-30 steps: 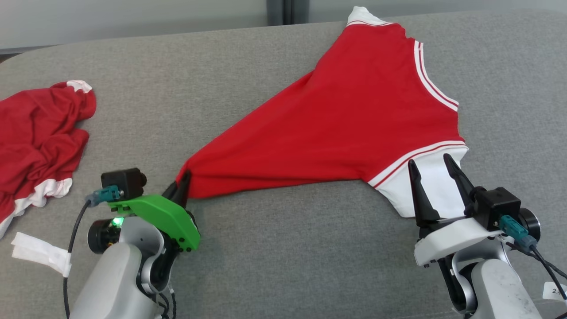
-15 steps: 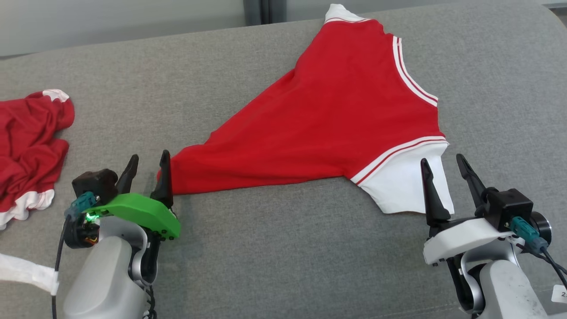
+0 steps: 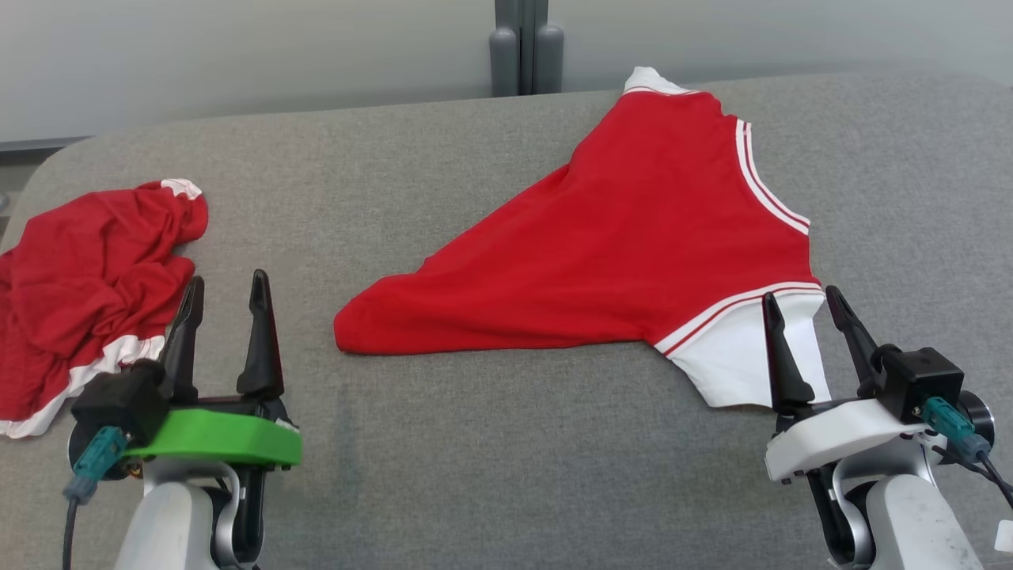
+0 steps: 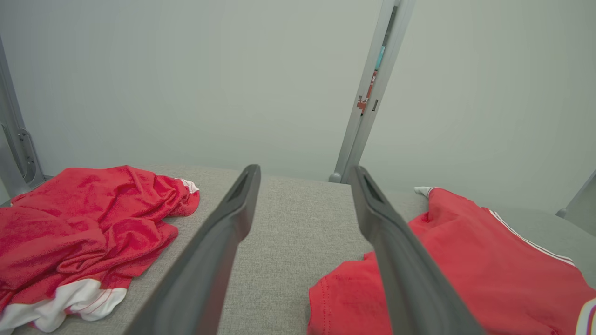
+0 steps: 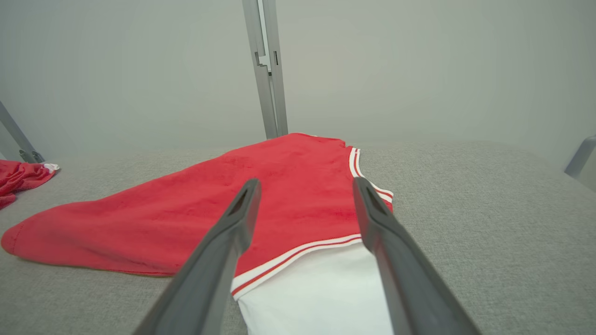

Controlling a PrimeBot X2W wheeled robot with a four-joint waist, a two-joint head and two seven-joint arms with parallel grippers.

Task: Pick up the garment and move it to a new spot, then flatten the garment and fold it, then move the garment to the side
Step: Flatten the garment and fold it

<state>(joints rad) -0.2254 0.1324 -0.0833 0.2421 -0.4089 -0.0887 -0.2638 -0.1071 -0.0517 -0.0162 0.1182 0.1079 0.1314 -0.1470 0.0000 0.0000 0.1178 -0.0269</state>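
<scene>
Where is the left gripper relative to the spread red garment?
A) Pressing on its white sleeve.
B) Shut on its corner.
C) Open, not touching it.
C: the left gripper stands open, and bare grey cushion shows between it and the spread red garment.

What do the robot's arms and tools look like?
The left tool has a bright green cover, the right tool a white one. Each has two long, pointy dark fingers, a small black camera box and a teal plug with a dark cable. Both forearms are pale grey.
</scene>
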